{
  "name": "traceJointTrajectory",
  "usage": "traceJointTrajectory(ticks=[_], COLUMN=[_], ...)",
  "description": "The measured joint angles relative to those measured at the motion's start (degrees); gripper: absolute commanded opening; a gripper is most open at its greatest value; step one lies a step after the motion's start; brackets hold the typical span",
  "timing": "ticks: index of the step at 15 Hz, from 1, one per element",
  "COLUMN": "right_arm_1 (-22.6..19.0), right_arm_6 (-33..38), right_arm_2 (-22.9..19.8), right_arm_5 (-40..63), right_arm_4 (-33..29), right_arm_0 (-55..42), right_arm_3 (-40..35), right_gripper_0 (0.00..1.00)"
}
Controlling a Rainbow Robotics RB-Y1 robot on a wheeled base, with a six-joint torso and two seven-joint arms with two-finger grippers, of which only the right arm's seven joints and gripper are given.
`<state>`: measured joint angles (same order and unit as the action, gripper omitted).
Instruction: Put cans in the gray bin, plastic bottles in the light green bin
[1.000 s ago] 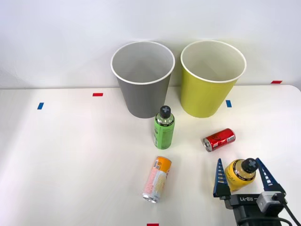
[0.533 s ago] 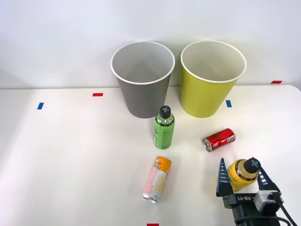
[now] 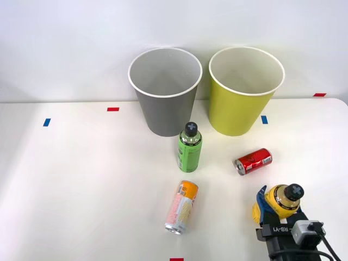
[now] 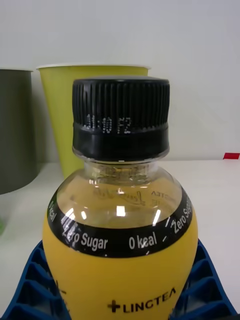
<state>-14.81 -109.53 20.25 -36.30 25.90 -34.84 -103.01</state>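
Yellow-labelled bottle (image 3: 281,201) stands upright between the right gripper's (image 3: 278,207) blue fingers (image 3: 261,200), clamped, on the white counter (image 3: 81,179); red can (image 3: 253,161) lies just beyond them. Wrist view: bottle (image 4: 120,210) pinched between both fingers (image 4: 30,280), light green bin (image 4: 75,100) beyond.

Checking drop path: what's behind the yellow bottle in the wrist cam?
Behind the yellow-labelled bottle: the light green bin and the gray bin. The bottle covers the green bin's base.

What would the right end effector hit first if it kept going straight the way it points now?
Probably the tall yellow-green bin, which stands straight beyond the stubby yellow-labelled bottle clamped in the right end effector. Depth is unclear.
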Motion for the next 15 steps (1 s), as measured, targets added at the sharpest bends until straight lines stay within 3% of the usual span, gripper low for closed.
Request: traceJointTrajectory(ticks=[4, 7, 11, 15], right_arm_1=[-0.59, -2.16, -3.09, -1.46], right_arm_6=[0.13, 0.65, 0.8, 0.33], right_arm_2=[0.44, 2.27, 3.71, 2.76], right_arm_5=[-1.24, -1.24, 9.25, 19.83], right_arm_4=[0.22, 0.86, 4.59, 8.93], right_arm_0=[-0.77, -3.07, -3.91, -0.02], right_arm_3=[-0.29, -5.17, -18.1, -31.07], right_gripper_0=[0.0, 0.0, 0.0, 0.0])
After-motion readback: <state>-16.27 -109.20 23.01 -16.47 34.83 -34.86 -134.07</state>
